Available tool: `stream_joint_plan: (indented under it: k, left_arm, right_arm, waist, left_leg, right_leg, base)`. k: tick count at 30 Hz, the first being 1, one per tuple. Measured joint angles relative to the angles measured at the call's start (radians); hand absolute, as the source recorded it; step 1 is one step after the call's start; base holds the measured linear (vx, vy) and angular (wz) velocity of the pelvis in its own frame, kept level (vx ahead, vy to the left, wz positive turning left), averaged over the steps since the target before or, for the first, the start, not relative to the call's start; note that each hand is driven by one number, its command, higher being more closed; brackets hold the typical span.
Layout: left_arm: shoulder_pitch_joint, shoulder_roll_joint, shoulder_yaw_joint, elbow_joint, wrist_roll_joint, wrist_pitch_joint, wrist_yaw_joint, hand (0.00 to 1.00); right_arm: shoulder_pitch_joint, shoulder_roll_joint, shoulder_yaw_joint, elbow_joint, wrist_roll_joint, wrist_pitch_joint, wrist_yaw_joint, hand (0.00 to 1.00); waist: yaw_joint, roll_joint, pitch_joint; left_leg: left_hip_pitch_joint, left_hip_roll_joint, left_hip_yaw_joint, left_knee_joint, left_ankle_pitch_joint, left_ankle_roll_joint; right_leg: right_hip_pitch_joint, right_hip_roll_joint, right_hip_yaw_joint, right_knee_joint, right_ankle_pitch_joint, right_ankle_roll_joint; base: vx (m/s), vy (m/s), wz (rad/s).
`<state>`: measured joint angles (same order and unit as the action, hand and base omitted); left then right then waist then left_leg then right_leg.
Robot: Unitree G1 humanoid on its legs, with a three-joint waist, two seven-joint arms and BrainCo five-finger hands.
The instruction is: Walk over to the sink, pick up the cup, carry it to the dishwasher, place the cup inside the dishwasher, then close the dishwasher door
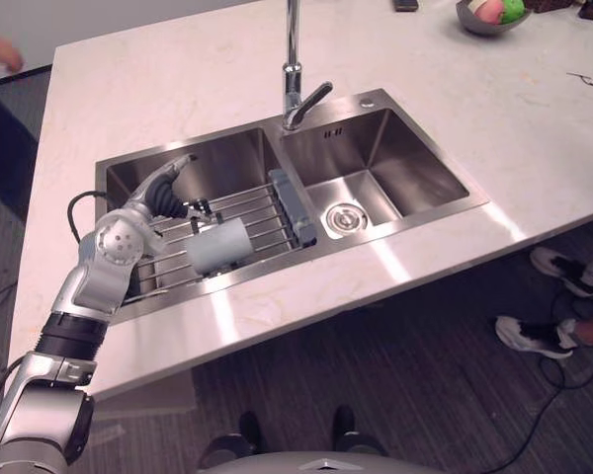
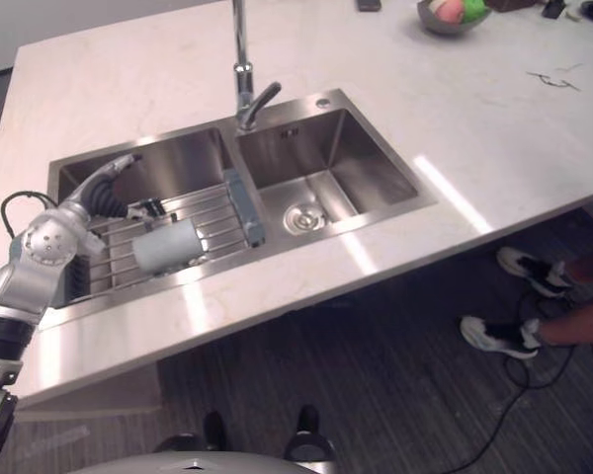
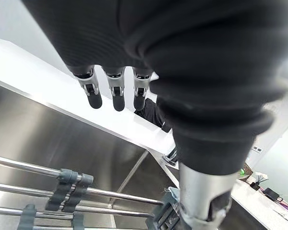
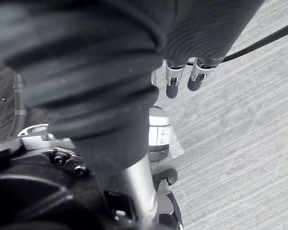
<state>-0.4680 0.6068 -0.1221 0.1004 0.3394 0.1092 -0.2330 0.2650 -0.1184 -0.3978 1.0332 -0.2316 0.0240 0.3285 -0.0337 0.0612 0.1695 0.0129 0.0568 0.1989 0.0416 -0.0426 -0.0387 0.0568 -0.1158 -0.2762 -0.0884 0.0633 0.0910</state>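
A: Status check. The robot stands at the sink [image 1: 415,163], so I log the walk-over as done. Where is the cup?

B: The cup [image 1: 220,246] lies on its side on the wire rack [image 1: 267,209] that spans the left basin. It is pale and cylindrical. It rests on the rack bars, not in either hand.

A: Left hand?

B: The left hand [image 1: 166,193] reaches into the left basin, just beside the cup on its far left. The head views do not settle whether it touches. In the left wrist view its fingers [image 3: 116,93] are straight, in a row, with nothing between them and the thumb. The basin wall and rack bars show past them. Logged as wide and empty.

A: Right hand?

B: The right hand [image 4: 172,86] hangs low over the floor, fingers relaxed, holding nothing. Idle.

A: Progress, then?

B: My judgement: step one is complete and step two is at the reach stage, with the grasp not yet made. What is left is to close on the cup, lift it off the rack, carry it to the dishwasher, set it inside and shut the door. That is most of the task.

A: Other notes?

B: The faucet [image 1: 293,74] stands between the basins, apart from the hand. A person's shoes [image 1: 561,267] show on the floor off the counter's [image 1: 178,79] right side.
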Motion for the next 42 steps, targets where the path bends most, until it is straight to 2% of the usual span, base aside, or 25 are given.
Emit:
stream_joint_plan:
  k: [7,12,14,19,25,33,42]
  left_arm:
    - [0.048,-0.003,-0.041,-0.018,0.055,0.006,-0.028,0.00]
    - [0.101,-0.027,-0.082,-0.063,0.087,0.007,-0.046,0.00]
    - [0.116,-0.051,-0.100,-0.062,0.103,0.023,-0.056,0.00]
    - [0.137,-0.081,-0.129,-0.061,0.135,0.034,-0.056,0.00]
    - [0.146,-0.107,-0.159,-0.045,0.169,0.037,-0.050,0.00]
    - [0.148,-0.136,-0.179,-0.007,0.177,0.067,0.025,0.00]
    - [0.151,-0.166,-0.192,0.016,0.164,0.067,0.133,0.00]
  right_arm:
    - [0.001,-0.007,0.000,0.004,-0.002,0.001,0.000,0.00]
    - [0.003,-0.011,0.000,0.005,-0.011,0.002,-0.001,0.00]
    - [0.002,-0.011,0.000,0.005,-0.011,0.003,-0.003,0.00]
    - [-0.001,-0.011,0.001,0.006,-0.010,0.025,-0.005,0.00]
    - [-0.001,-0.010,0.003,0.007,-0.010,0.030,-0.010,0.00]
    - [-0.002,-0.009,0.033,0.011,-0.010,0.048,-0.014,0.00]
    - [-0.002,-0.008,0.040,0.013,-0.009,0.048,-0.046,0.00]
  waist:
    - [0.000,0.006,-0.019]
    - [-0.001,0.011,-0.031]
    - [-0.001,0.012,-0.033]
    - [-0.002,0.012,-0.033]
    - [-0.003,0.011,-0.033]
    - [-0.012,0.005,-0.052]
    - [-0.024,0.004,-0.055]
  left_leg:
    - [-0.011,0.001,-0.001,0.015,-0.004,0.002]
    - [-0.011,0.001,-0.002,0.014,-0.003,0.003]
    - [-0.011,0.001,-0.002,0.013,-0.003,0.003]
    - [-0.009,0.000,-0.003,0.010,-0.001,0.003]
    - [0.001,-0.001,-0.002,0.006,0.000,0.004]
    - [0.022,-0.005,-0.002,-0.030,0.019,0.004]
    - [0.032,-0.006,-0.002,-0.039,0.022,0.005]
  right_leg:
    - [-0.005,-0.001,0.002,0.000,0.006,0.001]
    - [-0.006,0.000,0.003,0.000,0.007,0.001]
    - [-0.006,0.000,0.003,0.000,0.007,0.001]
    - [-0.005,0.000,0.003,0.000,0.007,0.001]
    - [0.003,0.000,0.003,0.000,0.007,0.001]
    - [0.003,-0.001,0.003,0.000,0.008,0.000]
    - [0.012,-0.002,0.002,0.000,0.008,0.000]
  base:
    - [-0.04,-0.002,-0.01]
    - [-0.01,-0.002,0.00]
    - [0.00,0.000,0.00]
    - [0.00,0.000,0.00]
    - [0.00,0.000,0.00]
    - [-0.01,-0.002,0.00]
    - [0.00,0.000,0.00]
